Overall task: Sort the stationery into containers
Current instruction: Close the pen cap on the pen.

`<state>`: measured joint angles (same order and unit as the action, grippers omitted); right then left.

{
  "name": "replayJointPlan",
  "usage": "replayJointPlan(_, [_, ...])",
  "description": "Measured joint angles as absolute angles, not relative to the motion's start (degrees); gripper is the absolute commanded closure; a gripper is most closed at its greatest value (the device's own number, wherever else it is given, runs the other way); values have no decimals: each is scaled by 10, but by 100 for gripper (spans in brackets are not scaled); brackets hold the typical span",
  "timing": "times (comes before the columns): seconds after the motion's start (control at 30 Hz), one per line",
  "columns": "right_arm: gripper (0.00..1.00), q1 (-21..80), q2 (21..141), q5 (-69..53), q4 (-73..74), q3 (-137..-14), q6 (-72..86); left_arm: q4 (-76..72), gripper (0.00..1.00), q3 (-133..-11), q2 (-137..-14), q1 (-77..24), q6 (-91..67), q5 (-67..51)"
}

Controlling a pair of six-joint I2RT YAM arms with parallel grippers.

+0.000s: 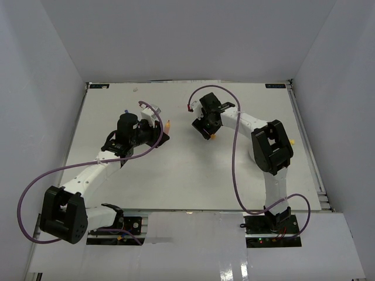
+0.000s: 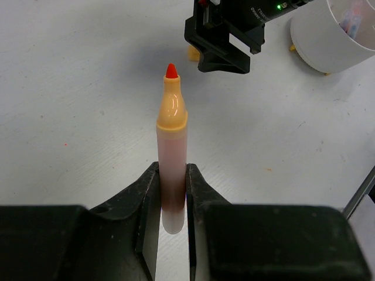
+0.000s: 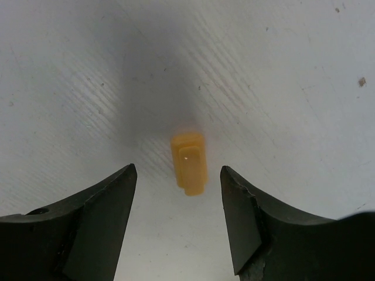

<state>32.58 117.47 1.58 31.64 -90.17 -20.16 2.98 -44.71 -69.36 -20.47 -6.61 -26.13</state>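
tub (image 2: 328, 50): cut off by top and right edges, contents blurred | marker (image 2: 171, 146): lower barrel sides hidden between left gripper (image 2: 172, 171) fingers | cap (image 1: 213, 136): in top view mostly hidden under right gripper (image 1: 206, 130), too small to identify

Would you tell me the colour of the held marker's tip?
The tip of the marker is red, clearest in the left wrist view.
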Motion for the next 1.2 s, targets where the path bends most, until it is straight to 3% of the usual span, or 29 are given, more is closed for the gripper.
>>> replayJointPlan(0.43, [46,322,1221,29,322,-928,-221,31,100,-447,-693,-205,-56,-277])
replayJointPlan(0.83, [88,322,1221,24,331,-928,-209,30,100,-447,-693,-205,-53,-300])
replayJointPlan(1.0, [92,334,1180,23,341,-919,-158,21,100,-442,-679,-205,-56,-317])
replayJointPlan(1.2, [92,404,1023,48,266,-905,-30,-15,100,-427,-650,-205,-65,-331])
